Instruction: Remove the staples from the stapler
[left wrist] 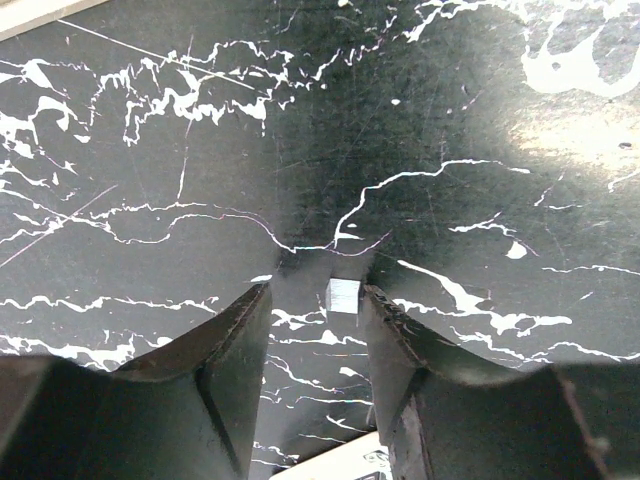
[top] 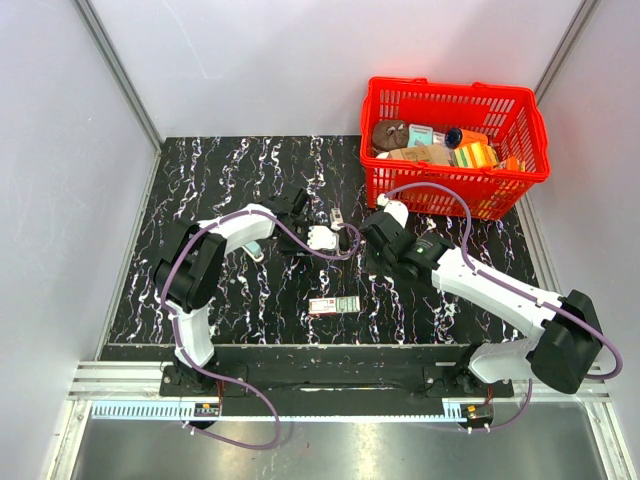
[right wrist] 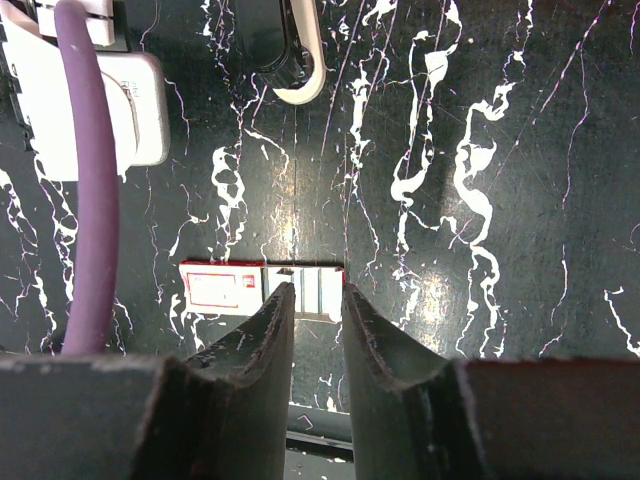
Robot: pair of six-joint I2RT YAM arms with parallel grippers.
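Stapler (right wrist: pixel 275 40) – slim, dark body, pale beige curved edge – lies on table (right wrist: pixel 520 330), ungripped. Left gripper (left wrist: pixel 315 300) half open, empty; right gripper (right wrist: pixel 318 295) – narrow gap, empty. Pink box (right wrist: pixel 225 288) print unreadable.

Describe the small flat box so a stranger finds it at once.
Look at the black marbled table. Toward its near edge, in the middle, lies the flat box. Alone there, it is rectangular, pink at one end and pale at the other.
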